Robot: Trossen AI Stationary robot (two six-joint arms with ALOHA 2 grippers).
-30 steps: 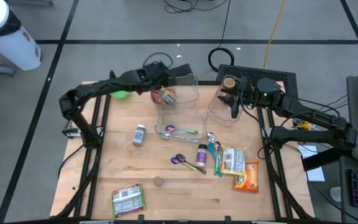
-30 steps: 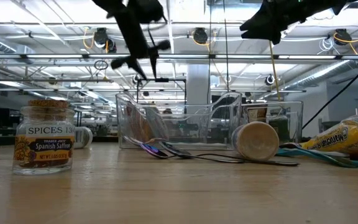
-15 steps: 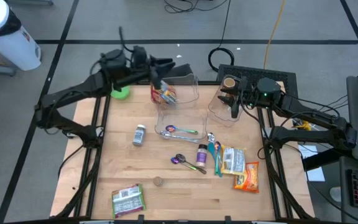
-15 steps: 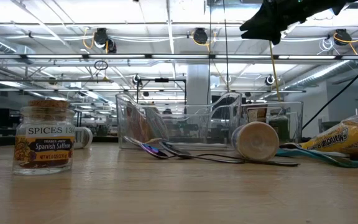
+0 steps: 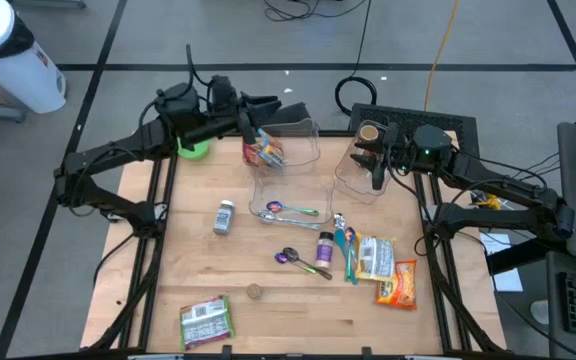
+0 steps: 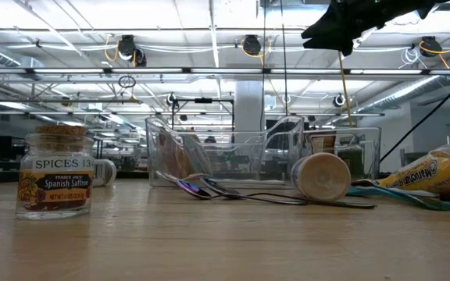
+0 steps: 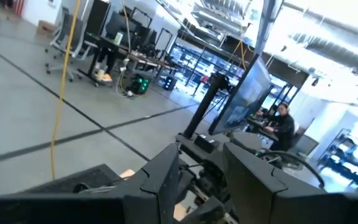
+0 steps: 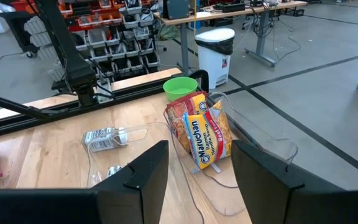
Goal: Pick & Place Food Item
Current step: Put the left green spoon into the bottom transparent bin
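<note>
Table edge (image 5: 168, 330) partly cut off

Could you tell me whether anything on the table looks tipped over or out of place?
Yes: a black-capped spice bottle lies on its side among the spoons, while the saffron jar stands upright. The ramen packets sit upright in their clear bin.

The ramen packet (image 8: 204, 138) is yellow and orange with blue letters. Behind it stands a bright green cup (image 8: 180, 86). The table (image 5: 268, 300) is pale wood, and the bins (image 5: 288, 150) are clear.
</note>
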